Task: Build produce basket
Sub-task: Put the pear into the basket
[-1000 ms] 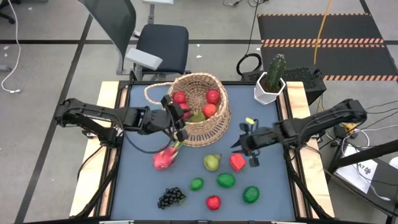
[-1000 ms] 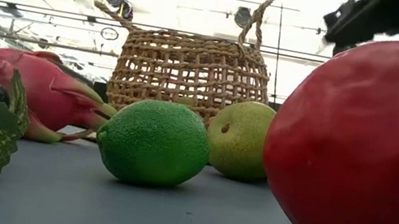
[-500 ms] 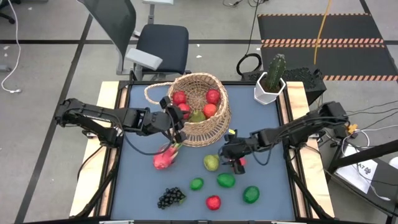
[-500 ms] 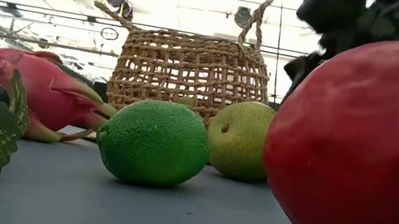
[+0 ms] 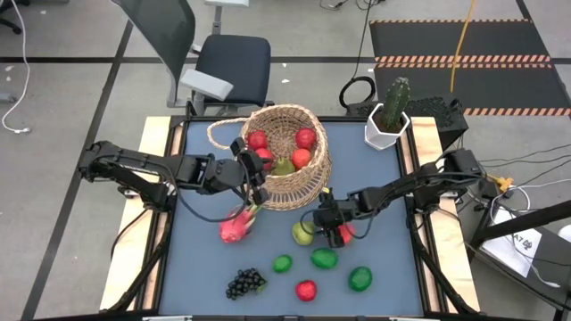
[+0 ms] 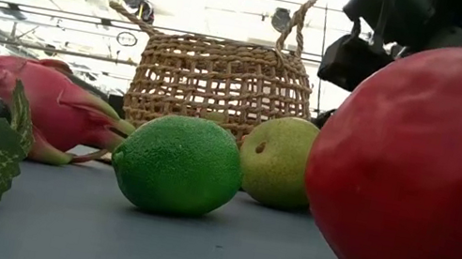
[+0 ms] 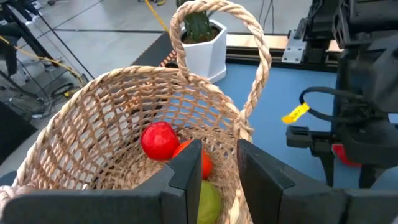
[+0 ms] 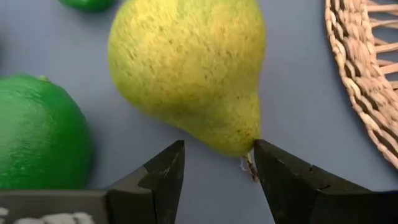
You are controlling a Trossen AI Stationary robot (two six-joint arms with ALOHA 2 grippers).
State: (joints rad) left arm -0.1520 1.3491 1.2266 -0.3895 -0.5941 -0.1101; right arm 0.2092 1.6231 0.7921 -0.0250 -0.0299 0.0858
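The woven basket (image 5: 287, 183) stands at the table's far middle and holds red and green fruit (image 7: 158, 140). My left gripper (image 5: 254, 172) is shut on its rim at the side toward the table's left. A green pear (image 5: 303, 234) lies on the blue mat just near of the basket. My right gripper (image 8: 217, 155) hangs open low over the mat. Its fingertips stand on either side of the pear's narrow stem end (image 8: 239, 146) and just short of it. A red fruit (image 5: 344, 234) lies partly under the right arm. My left gripper has the basket's rim (image 7: 231, 155) between its two fingers, one finger (image 7: 189, 165) inside the basket and one (image 7: 261, 177) outside. It comes from the table's left, slanting down. The basket's base rests on the table.
A pink dragon fruit (image 5: 236, 227) lies left of the pear. Green rounds (image 5: 282, 264) (image 5: 324, 259) (image 5: 359, 278), a red apple (image 5: 306, 290) and dark grapes (image 5: 245, 283) lie along the near part. A white cactus pot (image 5: 388, 123) stands at the far right corner.
My right gripper has come down and gone toward the table's left, from above the red fruit to the pear, tipping further downward. The left gripper and the basket have kept still.
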